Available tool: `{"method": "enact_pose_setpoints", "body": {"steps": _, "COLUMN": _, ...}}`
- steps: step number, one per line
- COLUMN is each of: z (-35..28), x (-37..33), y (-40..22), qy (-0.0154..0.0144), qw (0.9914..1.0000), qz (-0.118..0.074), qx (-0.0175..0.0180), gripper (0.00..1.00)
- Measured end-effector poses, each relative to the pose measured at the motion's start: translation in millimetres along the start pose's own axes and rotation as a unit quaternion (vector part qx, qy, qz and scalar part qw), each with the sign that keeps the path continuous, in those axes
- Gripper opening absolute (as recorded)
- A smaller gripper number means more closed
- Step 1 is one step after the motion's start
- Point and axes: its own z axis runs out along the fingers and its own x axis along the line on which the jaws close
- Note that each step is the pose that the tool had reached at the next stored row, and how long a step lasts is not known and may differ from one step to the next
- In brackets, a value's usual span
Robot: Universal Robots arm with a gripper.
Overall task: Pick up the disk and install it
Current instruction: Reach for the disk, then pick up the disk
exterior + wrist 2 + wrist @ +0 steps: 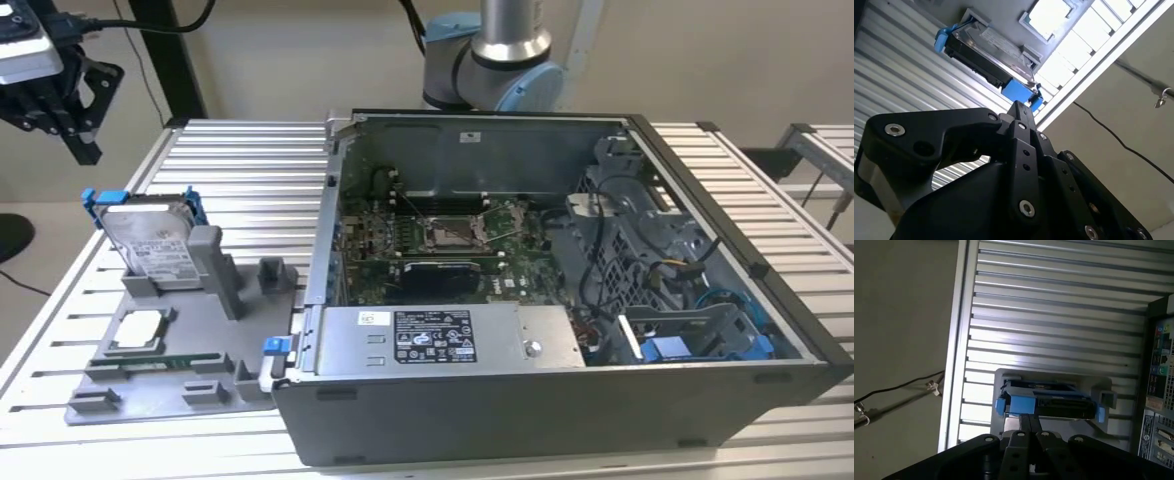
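Black linkage of the gripper (pixel 1021 107) sits closest to my wrist cameras. In both wrist views I see its fingers drawn together into a single tip, with nothing between them. In the exterior view it hangs high at the exterior view's left, touching nothing.

The disk (pixel 147 235) is below the gripper and a little toward the exterior view's right. It stands on edge, leaning back, in a slot of the grey fixture tray (pixel 180 385), with its labelled face showing. It has not been lifted, so I judge the task is at its start.

In the first wrist view the disk's blue frame (pixel 1021 404) runs crosswise, and the closed fingertip lines up with roughly the middle of that upper edge. The long side of that edge therefore lies across the line of the fingers.

I see only open air between tip and disk. A grey post (pixel 207 255) of the tray stands just beside the disk on the exterior view's right, which makes that side tight. The open computer case (pixel 561 400) stands beyond it, near the tray. On the other side, the edge of the slatted table (pixel 240 150) runs near the tray. A small square chip (pixel 140 330) lies on the tray in front of the disk, apart from it.
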Motion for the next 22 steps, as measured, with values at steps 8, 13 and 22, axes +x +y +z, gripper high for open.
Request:
{"method": "enact_pose_setpoints", "body": {"steps": 8, "z": 0.0, "x": 0.0, "y": 0.0, "qy": 0.0034, "qw": 0.99749, "qz": -0.071, "qx": -0.0010, "gripper": 0.00}}
{"method": "enact_pose_setpoints", "body": {"steps": 13, "z": 0.1, "x": 0.0, "y": 0.0, "qy": 0.0055, "qw": 0.99327, "qz": -0.116, "qx": -0.0017, "gripper": 0.00}}
{"method": "enact_pose_setpoints", "body": {"steps": 22, "z": 0.0, "x": -0.1, "y": 0.0, "qy": 0.0074, "qw": 0.98098, "qz": -0.194, "qx": -0.0018, "gripper": 0.00}}
